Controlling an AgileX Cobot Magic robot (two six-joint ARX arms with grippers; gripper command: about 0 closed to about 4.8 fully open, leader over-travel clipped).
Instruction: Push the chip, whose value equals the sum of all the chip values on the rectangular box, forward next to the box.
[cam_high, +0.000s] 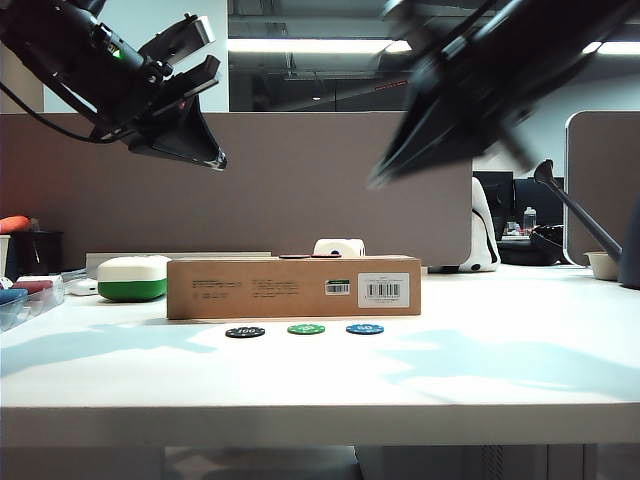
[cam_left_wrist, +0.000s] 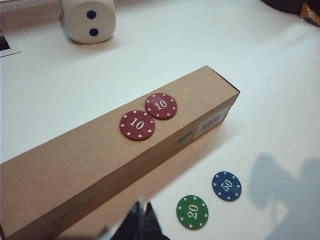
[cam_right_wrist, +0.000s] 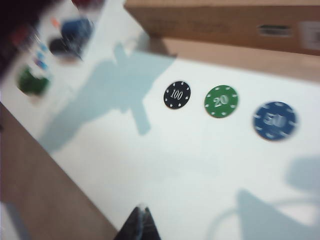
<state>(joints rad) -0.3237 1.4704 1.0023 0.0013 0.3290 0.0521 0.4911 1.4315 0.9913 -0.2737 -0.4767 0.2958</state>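
On the white tabletop (cam_high: 500, 380), in front of the long brown box (cam_high: 293, 287), lies the green chip (cam_high: 306, 328), small, flat and round, with pale edge marks and "20" printed in white. It is the middle one of three chips in a row, between a black chip (cam_high: 245, 332) marked "100" and a blue chip (cam_high: 365, 328) marked "50". Two red chips (cam_left_wrist: 137, 125), each reading "10", touch on top of the box, whose front carries a white barcode label (cam_high: 384, 290). The left tool (cam_high: 190, 60) hangs high above the box's left end, jaws slightly parted; the right tool (cam_right_wrist: 138, 225) hovers high over the chips, tips pressed together.
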